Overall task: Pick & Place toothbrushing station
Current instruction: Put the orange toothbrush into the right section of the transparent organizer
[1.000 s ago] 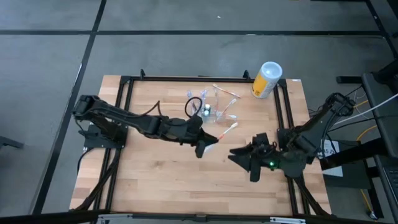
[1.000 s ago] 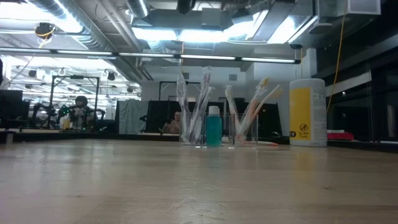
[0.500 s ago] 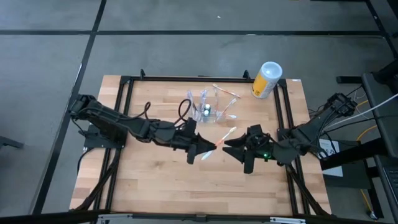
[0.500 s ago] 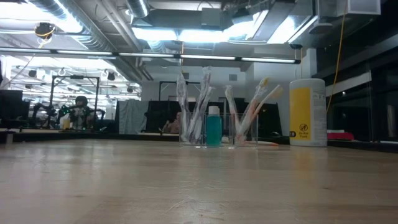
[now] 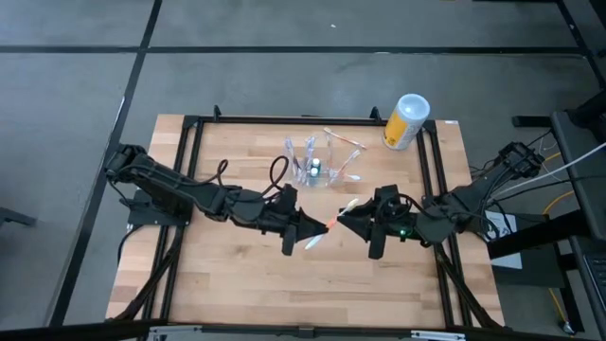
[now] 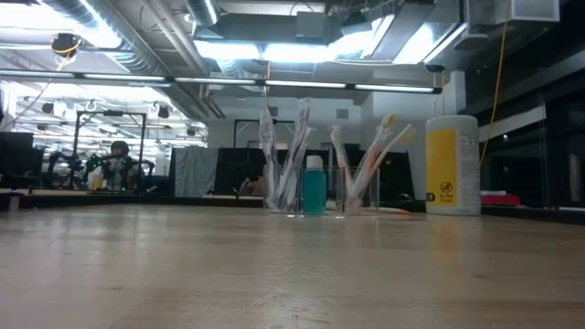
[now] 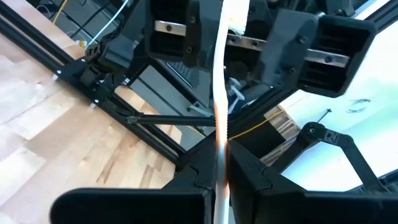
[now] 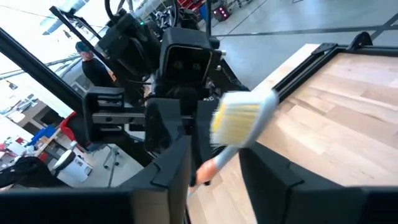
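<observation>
Over the wooden worktop, the left pincer is pinching a toothbrush lengthwise toward the half-spread right pincer; the toothbrushing station is standing beyond both.

Toothbrush clamped by one of two end effectors, seen from the left wrist.

At the frame's lower centre the left end effector grips a white toothbrush with an orange patch midway; it runs up to the top centre, between the right end effector's fingers. The light wooden counter with black frame bars fills the left.
</observation>
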Motion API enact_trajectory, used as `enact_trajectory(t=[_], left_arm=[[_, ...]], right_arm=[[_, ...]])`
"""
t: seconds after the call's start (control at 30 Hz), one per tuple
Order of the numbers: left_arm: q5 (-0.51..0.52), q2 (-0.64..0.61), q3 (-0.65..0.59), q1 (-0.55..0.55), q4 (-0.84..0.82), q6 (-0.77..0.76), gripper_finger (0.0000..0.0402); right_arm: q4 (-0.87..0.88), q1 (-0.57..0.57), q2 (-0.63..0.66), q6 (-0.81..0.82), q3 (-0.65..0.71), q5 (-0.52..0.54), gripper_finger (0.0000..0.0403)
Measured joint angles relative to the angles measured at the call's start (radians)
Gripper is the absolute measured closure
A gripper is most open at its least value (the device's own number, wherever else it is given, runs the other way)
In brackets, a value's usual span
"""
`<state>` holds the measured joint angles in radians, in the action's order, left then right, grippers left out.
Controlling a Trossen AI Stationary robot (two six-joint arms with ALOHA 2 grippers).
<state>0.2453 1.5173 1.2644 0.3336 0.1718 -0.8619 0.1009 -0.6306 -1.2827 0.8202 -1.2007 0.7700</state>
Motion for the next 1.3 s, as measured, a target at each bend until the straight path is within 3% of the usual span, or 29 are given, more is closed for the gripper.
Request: enact_trajectory(t=[0.43, 0.73, 0.97, 1.1, 1.3], left_arm=[[-0.008, 0.000, 0.001, 0.007, 0.012, 0.004, 0.0389], [0.007, -0.002, 0.002, 0.007, 0.012, 0.043, 0.0381], [0.155, -0.053, 0.002, 0.029, -0.060, 0.144, 0.0311], [0.301, -0.146, 0.002, 0.028, -0.177, 0.246, 0.0270], [0.547, -0.306, 0.002, 0.078, -0.258, 0.448, 0.0239]], right_arm=[[-0.043, 0.000, 0.000, -0.070, 0.001, -0.004, 0.0382], [-0.078, 0.000, 0.000, -0.116, 0.002, 0.008, 0.0390], [-0.101, 0.001, 0.000, -0.136, 0.001, 0.016, 0.0390], [-0.091, -0.002, 0.000, -0.133, 0.001, -0.007, 0.0390], [0.105, 0.011, 0.000, -0.092, 0.000, -0.006, 0.0390]])
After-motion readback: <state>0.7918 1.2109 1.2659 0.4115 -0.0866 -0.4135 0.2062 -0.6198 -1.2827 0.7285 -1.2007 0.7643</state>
